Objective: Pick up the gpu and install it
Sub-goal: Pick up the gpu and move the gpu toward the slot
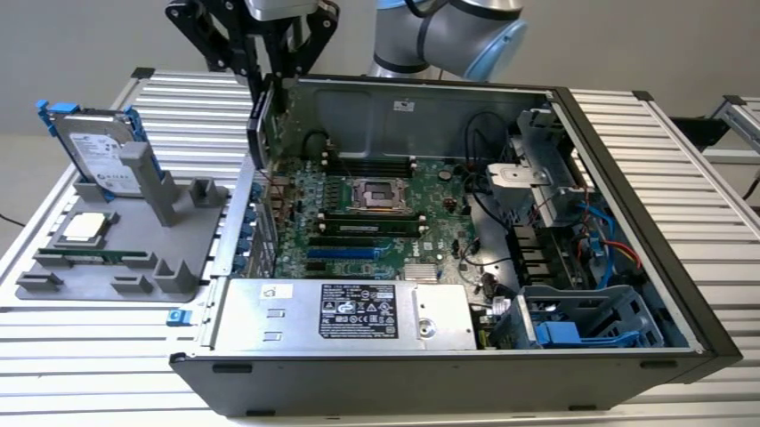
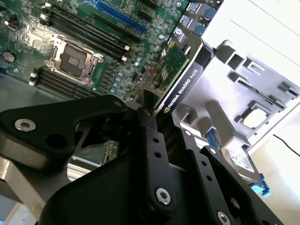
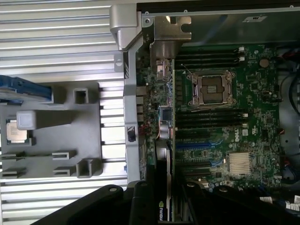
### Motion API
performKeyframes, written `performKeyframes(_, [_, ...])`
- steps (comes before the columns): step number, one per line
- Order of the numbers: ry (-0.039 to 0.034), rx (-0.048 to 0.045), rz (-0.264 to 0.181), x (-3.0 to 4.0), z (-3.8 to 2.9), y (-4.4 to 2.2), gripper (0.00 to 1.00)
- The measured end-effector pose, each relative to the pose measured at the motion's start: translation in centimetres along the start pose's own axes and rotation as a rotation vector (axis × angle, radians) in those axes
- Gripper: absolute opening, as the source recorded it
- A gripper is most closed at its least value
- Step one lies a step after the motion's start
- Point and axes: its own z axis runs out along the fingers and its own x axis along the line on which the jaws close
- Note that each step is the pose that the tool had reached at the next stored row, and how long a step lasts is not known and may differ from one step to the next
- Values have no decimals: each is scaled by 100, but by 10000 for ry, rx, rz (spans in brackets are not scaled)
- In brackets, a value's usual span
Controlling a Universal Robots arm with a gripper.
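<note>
The gripper is clamped on the gpu, one finger on each face. The card juts out on both sides of the fingers, its long axis crosswise to them.

In the exterior view the gpu hangs on edge under the gripper, just inside the case wall on that view's left, at the far corner. It is above the board and, by my reading, not seated. The blue slots lie lower on the board, toward the power supply, so the card is off to one side of them. In the first wrist view the gpu shows edge-on and runs across the ends of the slots, not along them.

White lettering runs along the card's black edge. The power supply carries a printed label. Beyond the case, a grey holder carries a hard drive with its own label.
</note>
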Motion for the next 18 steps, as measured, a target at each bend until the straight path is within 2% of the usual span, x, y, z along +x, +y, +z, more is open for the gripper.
performKeyframes(18, [0, 0, 0, -171, 3, 12, 0])
